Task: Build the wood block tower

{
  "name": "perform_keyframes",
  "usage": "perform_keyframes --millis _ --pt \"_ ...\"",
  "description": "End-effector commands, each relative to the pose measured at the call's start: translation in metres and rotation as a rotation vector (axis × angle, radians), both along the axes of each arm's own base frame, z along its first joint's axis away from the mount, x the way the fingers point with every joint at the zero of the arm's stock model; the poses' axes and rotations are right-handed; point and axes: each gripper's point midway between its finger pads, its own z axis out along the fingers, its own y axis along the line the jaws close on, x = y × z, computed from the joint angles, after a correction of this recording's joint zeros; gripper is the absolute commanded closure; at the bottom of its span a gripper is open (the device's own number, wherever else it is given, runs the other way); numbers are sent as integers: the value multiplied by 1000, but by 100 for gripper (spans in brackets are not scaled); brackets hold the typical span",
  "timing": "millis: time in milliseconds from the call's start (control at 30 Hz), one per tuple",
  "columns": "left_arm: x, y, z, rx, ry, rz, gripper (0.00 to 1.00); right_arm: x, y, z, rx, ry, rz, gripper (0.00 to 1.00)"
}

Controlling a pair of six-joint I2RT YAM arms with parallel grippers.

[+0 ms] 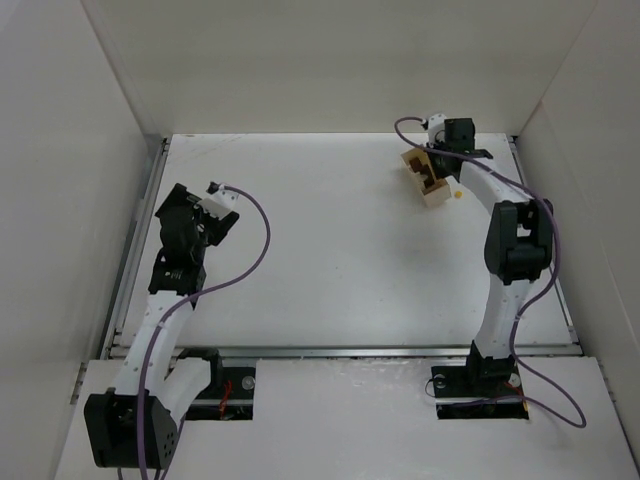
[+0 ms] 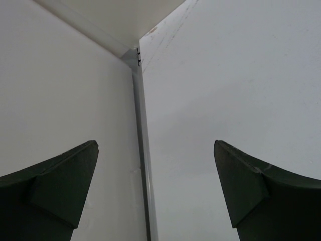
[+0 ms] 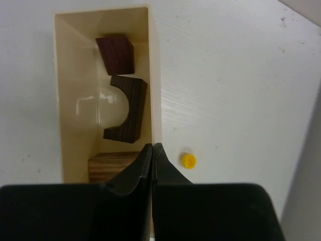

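Observation:
No stacked tower shows. Three wooden blocks lie loose inside the pale cream box (image 3: 64,100): a dark reddish-brown block (image 3: 116,54), a dark arch block (image 3: 131,108) and a light brown block (image 3: 111,165), partly hidden by my fingers. My right gripper (image 3: 152,146) is shut above the box's thin right wall. In the top view the box (image 1: 425,178) sits tilted at the back right under the right gripper (image 1: 445,152). My left gripper (image 2: 155,150) is open and empty, near the left wall (image 1: 213,203).
A tiny yellow bead (image 3: 188,160) lies on the white table just right of the box; it also shows in the top view (image 1: 458,197). White walls enclose the table on the left, back and right. A metal rail (image 2: 142,150) runs along the left edge.

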Motion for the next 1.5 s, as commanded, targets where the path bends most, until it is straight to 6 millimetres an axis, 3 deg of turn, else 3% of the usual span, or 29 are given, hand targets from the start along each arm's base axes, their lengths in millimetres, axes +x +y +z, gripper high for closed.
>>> perform_keyframes --millis 0,33,133,167,233,300,333,367,400,433,567,600,700,767,933,967,1000,1133,1200,1267,1333,1367,1400,1467 --pt "-4 1 29 2 -92 -3 0 -8 -5 81 -157 -212 -192 100" --pt "-5 1 24 3 -83 -3 0 -14 7 84 -181 -226 -196 100" --pt "-9 3 22 5 -86 7 0 -35 9 87 -255 -239 -301 100" --pt "-10 3 25 4 -97 7 0 -39 24 87 -262 -240 -297 100" --pt "-13 3 23 -5 -97 9 0 -49 31 76 -292 -204 -341 100" --pt "-15 3 22 -16 -101 11 0 -59 51 67 -324 -171 -338 100" --pt "-17 5 26 -15 -112 20 0 -61 57 52 -338 -147 -367 100" --pt "-17 5 26 -15 -112 20 0 -67 54 50 -392 -144 -413 100" --pt "-17 6 26 -13 -112 29 0 -70 66 50 -414 -149 -419 100" --pt "-18 6 23 -12 -101 29 0 -77 68 34 -471 -109 -430 100" --pt "-20 8 23 -21 -102 40 0 -91 83 21 -479 -105 -483 100" --pt "-20 8 23 -21 -102 40 0 -93 96 19 -459 -111 -461 100" --pt "-20 7 23 -30 -103 42 0 -105 109 13 -473 -92 -431 100" --pt "-20 7 23 -30 -103 42 0 -110 114 12 -479 -84 -418 91" --pt "-20 6 19 -31 -94 33 0 -121 152 7 -407 -69 -345 69" --pt "-20 6 19 -31 -94 33 0 -123 157 7 -397 -74 -344 57" --pt "-20 6 19 -31 -94 33 0 -125 163 8 -392 -70 -326 51" --pt "-21 3 17 -40 -94 26 0 -126 176 7 -338 -49 -318 37" --pt "-21 3 17 -40 -94 26 0 -127 180 16 -291 -52 -312 24" --pt "-23 3 10 -39 -74 26 0 -127 185 33 -213 -81 -316 18" --pt "-24 3 12 -40 -83 26 0 -127 184 36 -134 -50 -291 8" --pt "-24 2 8 -48 -75 28 0 -125 187 49 -60 -63 -286 4" --pt "-24 2 8 -48 -75 28 0 -127 195 46 12 -19 -237 0" --pt "-25 2 10 -49 -84 28 0 -120 184 49 141 23 -235 0"
